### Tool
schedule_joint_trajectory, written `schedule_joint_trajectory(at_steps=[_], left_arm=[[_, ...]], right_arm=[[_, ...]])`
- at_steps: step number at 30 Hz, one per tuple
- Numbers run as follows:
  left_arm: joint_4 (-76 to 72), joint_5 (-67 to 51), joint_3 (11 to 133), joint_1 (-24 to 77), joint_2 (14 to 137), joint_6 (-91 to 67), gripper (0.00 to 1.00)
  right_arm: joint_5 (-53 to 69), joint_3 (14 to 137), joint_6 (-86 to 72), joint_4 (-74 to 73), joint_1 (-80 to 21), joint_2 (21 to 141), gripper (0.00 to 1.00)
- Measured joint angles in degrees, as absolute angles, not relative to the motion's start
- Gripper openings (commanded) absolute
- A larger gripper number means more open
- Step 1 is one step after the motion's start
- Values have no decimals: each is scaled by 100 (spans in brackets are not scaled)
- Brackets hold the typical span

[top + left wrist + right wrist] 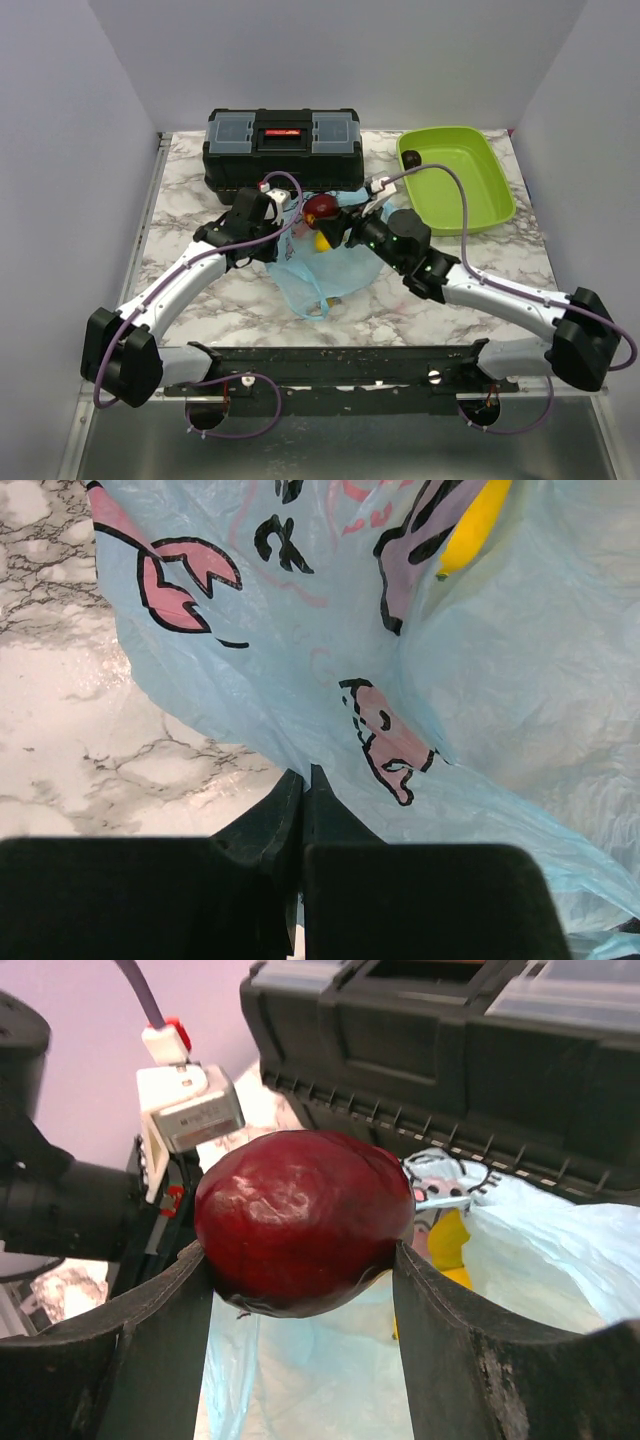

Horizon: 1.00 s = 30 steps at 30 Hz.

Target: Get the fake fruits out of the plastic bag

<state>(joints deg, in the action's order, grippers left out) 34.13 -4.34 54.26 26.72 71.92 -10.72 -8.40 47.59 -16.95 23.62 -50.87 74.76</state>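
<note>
1. Holding the red fruit tight, the right gripper hangs over the bag.
2. The left gripper is squeezed together, pinching the bag's edge.
3. A yellow fruit sits inside the bag.
4. The bag lies on the table, near a black box.

Toolbox: black, along far edge of marble table, plastic bag in front. Left gripper: pinching bag's left side, crowding right gripper with dark red fruit above. Lime-green tray: far right corner, bare marble before it.
</note>
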Motion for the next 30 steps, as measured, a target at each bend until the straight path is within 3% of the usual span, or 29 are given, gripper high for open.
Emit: schedule_joint_trajectory(at_steps=[11, 16, 25, 30], left_arm=[[3382, -607, 5426, 2672, 7157, -1070, 0], [3378, -633, 5426, 2672, 7157, -1070, 0], [3378, -703, 5426, 2672, 7157, -1070, 0], [3376, -720, 5426, 2672, 7157, -1070, 0]], right_arm=[[-2290, 4239, -1177, 2150, -5087, 5651, 6], [-3273, 3857, -869, 2222, -4862, 5039, 1], [-3564, 3894, -1380, 1743, -2877, 5708, 1], [-2733, 4508, -2126, 1334, -1485, 6864, 1]])
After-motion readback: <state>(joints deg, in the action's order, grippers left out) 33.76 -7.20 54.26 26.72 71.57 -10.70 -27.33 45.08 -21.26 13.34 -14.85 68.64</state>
